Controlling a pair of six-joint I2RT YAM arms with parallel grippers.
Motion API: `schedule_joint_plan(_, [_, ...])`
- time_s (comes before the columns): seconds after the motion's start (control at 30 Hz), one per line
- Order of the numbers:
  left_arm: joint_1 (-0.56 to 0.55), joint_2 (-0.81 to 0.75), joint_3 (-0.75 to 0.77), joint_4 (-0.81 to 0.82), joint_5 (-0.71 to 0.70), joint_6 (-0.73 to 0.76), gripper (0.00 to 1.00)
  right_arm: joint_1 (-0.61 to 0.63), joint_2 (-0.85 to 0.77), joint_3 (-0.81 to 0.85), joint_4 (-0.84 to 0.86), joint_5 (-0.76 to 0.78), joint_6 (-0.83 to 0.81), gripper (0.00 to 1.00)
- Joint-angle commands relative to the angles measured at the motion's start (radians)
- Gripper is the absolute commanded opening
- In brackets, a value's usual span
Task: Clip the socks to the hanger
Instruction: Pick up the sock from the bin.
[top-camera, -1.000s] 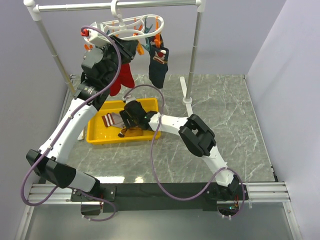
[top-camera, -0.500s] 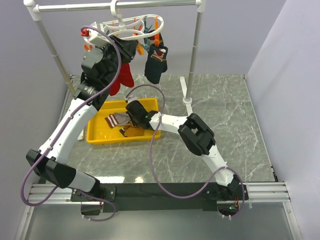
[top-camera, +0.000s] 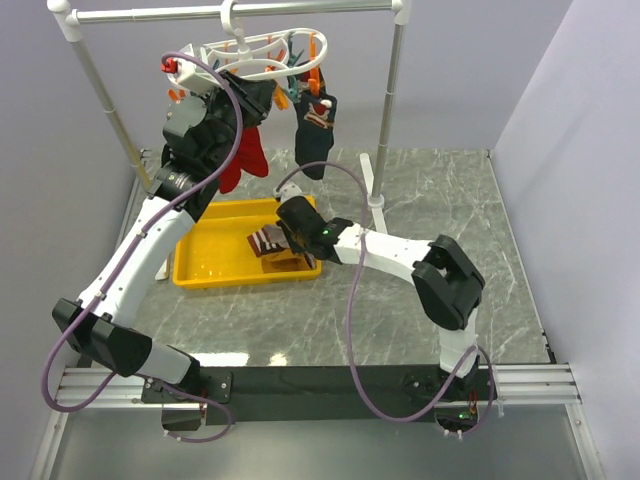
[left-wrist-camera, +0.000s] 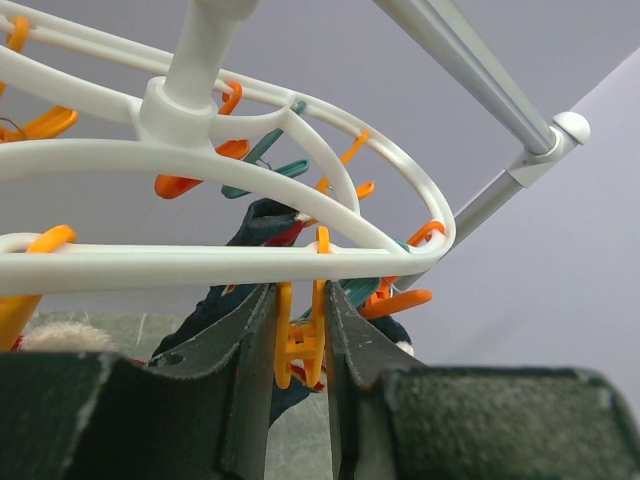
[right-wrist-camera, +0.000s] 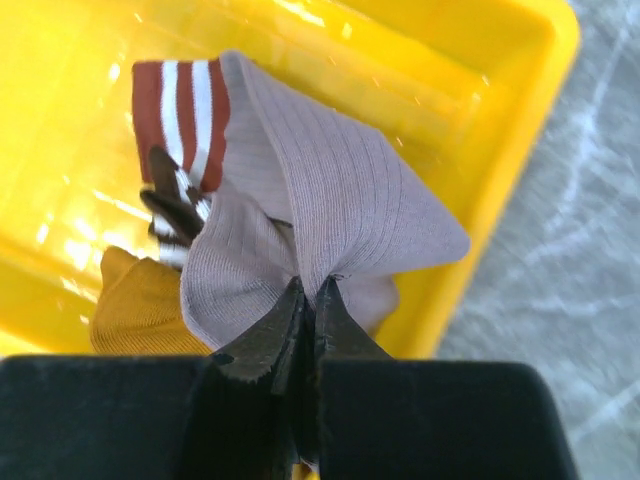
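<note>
The white oval hanger (top-camera: 262, 68) hangs by its hook from the rail, with orange and teal clothespins under its ring (left-wrist-camera: 200, 265). My left gripper (left-wrist-camera: 300, 335) is shut on an orange clothespin (left-wrist-camera: 298, 345) just below the ring. A red sock (top-camera: 240, 160) and a dark sock (top-camera: 318, 135) hang from the hanger. Over the yellow tray (top-camera: 200, 272), my right gripper (right-wrist-camera: 308, 292) is shut on a fold of a grey-beige sock (right-wrist-camera: 345, 190) with a dark red and white striped cuff (right-wrist-camera: 180, 115). A mustard sock (right-wrist-camera: 135, 310) lies beneath it in the tray.
The white stand's right pole (top-camera: 388, 110) and its foot (top-camera: 375, 205) rise just right of the tray. The left pole (top-camera: 105, 95) stands behind my left arm. The tray's wall (right-wrist-camera: 500, 170) borders grey marble tabletop (top-camera: 450, 200).
My right gripper has shut on the grey-beige sock and drawn it to the right end of the tray, bunching it. The left gripper has stayed on its clothespin.
</note>
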Motion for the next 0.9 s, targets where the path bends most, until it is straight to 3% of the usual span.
schedule_joint_plan(0.0, [0.007,-0.014,-0.001,0.071,-0.007,0.006,0.27,-0.013,-0.047,-0.052,-0.102,0.027,0.018,0.0])
schedule_joint_plan(0.2, [0.01,-0.011,-0.01,0.081,-0.005,0.002,0.27,-0.03,-0.051,-0.085,-0.141,-0.013,0.04,0.04])
schedule_joint_plan(0.4, [0.016,-0.016,-0.018,0.082,-0.011,0.006,0.27,-0.032,-0.048,0.023,-0.192,-0.099,0.038,0.5])
schedule_joint_plan(0.5, [0.022,-0.016,-0.018,0.084,-0.011,0.006,0.27,-0.036,-0.094,0.052,-0.169,-0.128,-0.005,0.61])
schedule_joint_plan(0.7, [0.035,-0.02,-0.033,0.096,-0.008,0.002,0.27,-0.048,-0.113,0.119,-0.071,-0.214,-0.118,0.64])
schedule_joint_plan(0.87, [0.039,-0.028,-0.044,0.102,-0.008,-0.001,0.27,-0.051,0.017,0.256,-0.072,-0.329,-0.167,0.6])
